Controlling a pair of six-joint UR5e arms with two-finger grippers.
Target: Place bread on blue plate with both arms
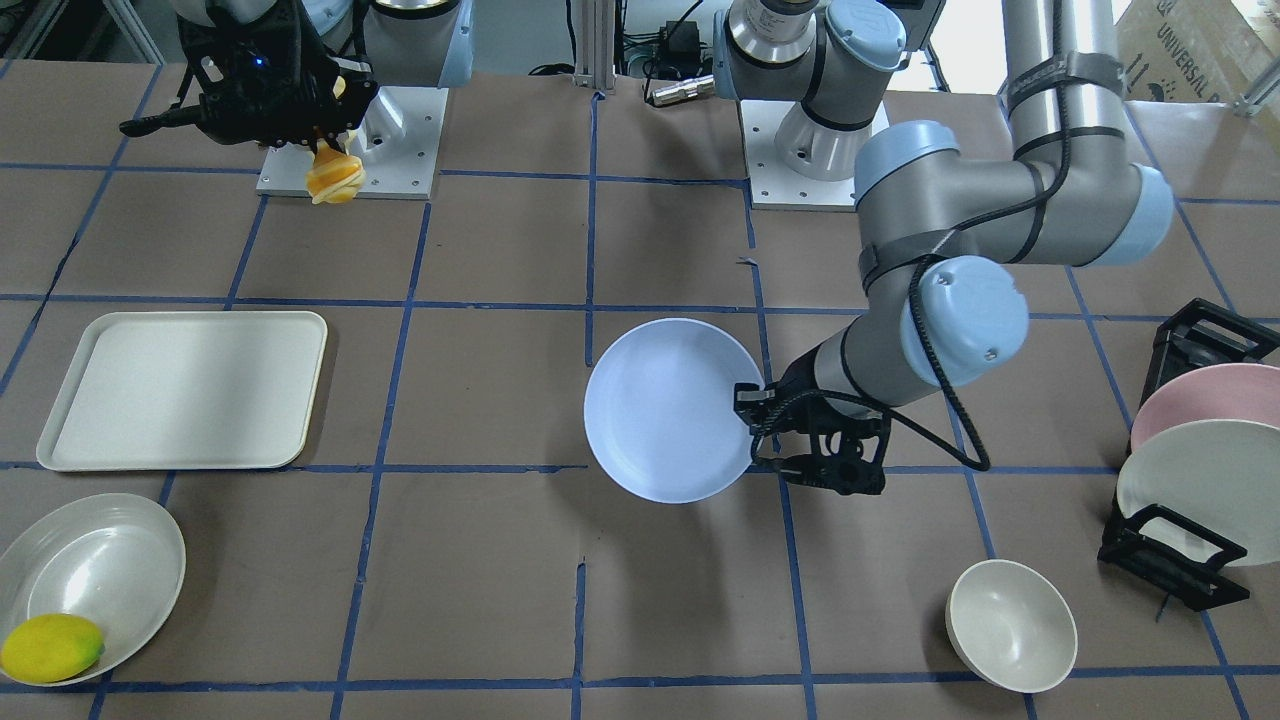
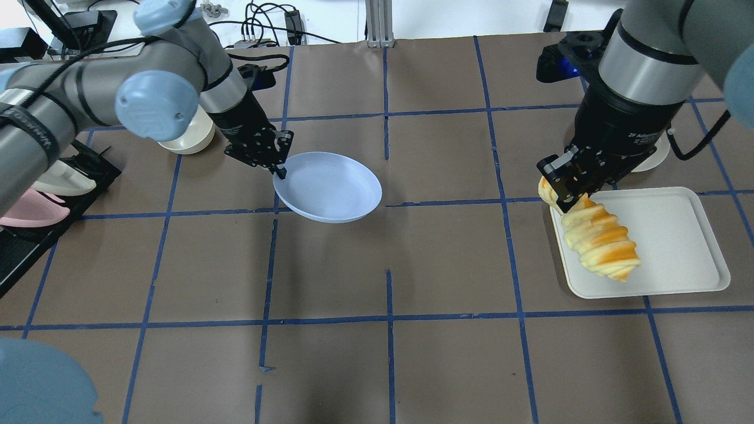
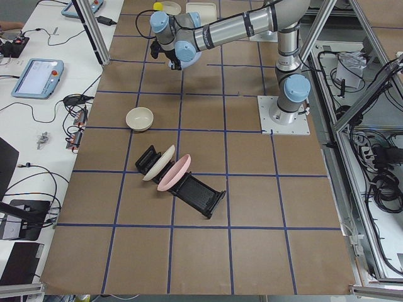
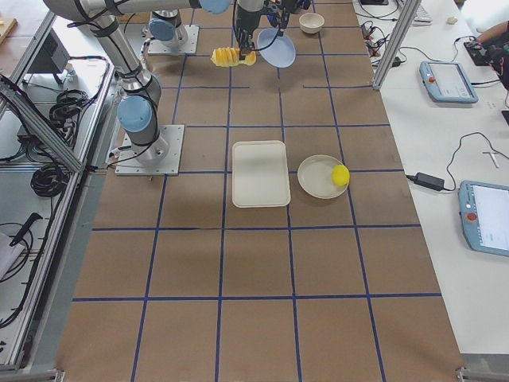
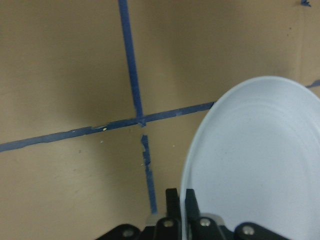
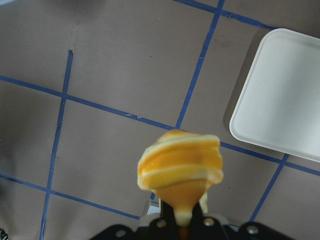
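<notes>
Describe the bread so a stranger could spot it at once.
Follow the robot's right arm down to its gripper. The bread hangs from it in mid-air, clamped at one end. Its spiral ridges and orange-and-cream stripes set it apart from the smooth yellow lemon in the white dish.

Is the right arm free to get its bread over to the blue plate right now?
Probably yes: the right gripper holds the bread aloft, the left gripper grips the blue plate by its rim, and nothing shows between them.
</notes>
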